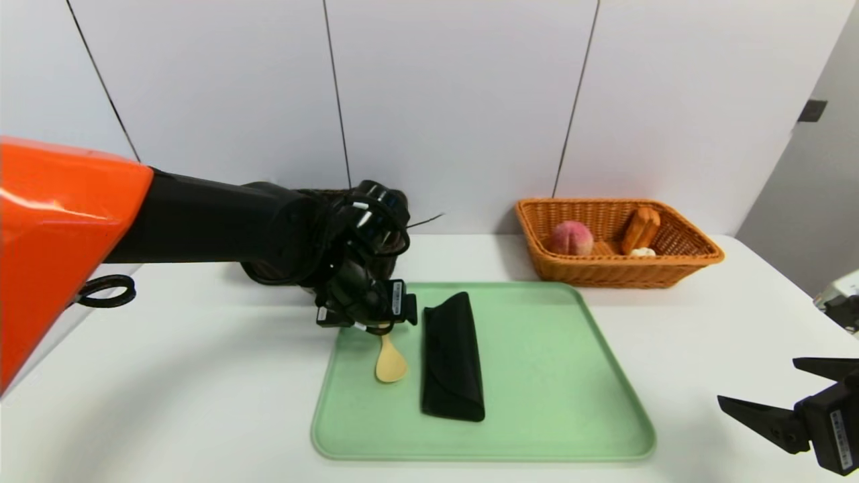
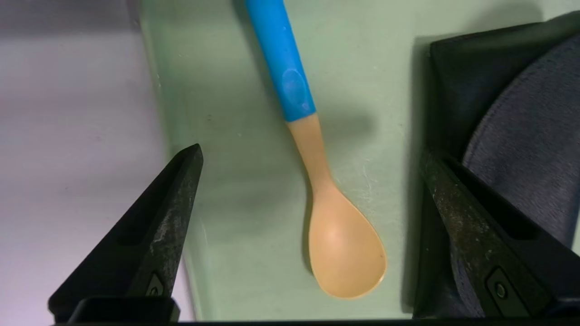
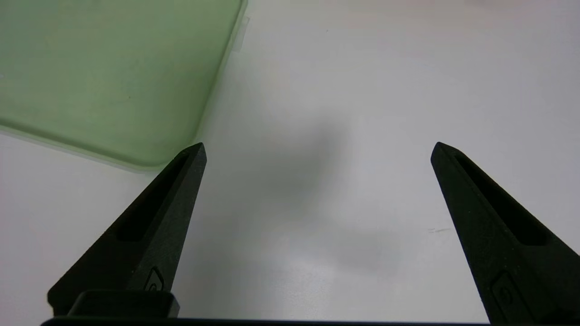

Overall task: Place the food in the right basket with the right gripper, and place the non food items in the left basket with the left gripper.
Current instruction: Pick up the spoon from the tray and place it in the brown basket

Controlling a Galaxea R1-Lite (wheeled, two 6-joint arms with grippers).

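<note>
Right pincer (image 1: 772,386), black, two tapered fingers spread wide and holding nothing, hangs nearest at the bench's right front, over bare white surface just off the tray's near right corner.

Pale green plastic tray (image 1: 537,429), rounded corners and a low raised rim, lies flat at the middle of the white bench (image 1: 201,402). Its right half is bare; open white surface runs along its front, left and right edges.

Black soft fabric pouch (image 1: 451,359), long and folded, lies lengthwise on the tray's left half, its far end close to the back rim.

Small spoon with tan bowl and blue handle (image 2: 317,181) lies flat on the tray between the pouch and the tray's left rim, apart from both, bowl toward the bench's front. From the head camera only the tan bowl shows; the handle is hidden under the left arm.

Left pincer (image 2: 312,158), black, on a black forearm with an orange upper shell, reaches in from the left and points steeply down above the spoon. Its fingers stand wide apart, one over the tray's left rim, the other over the pouch's edge, gripping nothing.

Woven brown wicker basket (image 1: 698,258), rectangular with flared sides, sits at the bench's right rear, just behind the tray's far right corner. Inside: a pink peach (image 1: 572,237), a brown bread-like piece (image 1: 641,229) leaning on the wall, and a small whitish item (image 1: 643,252) I cannot identify.

White panelled wall (image 1: 456,100) with dark seams closes the bench's rear edge.
</note>
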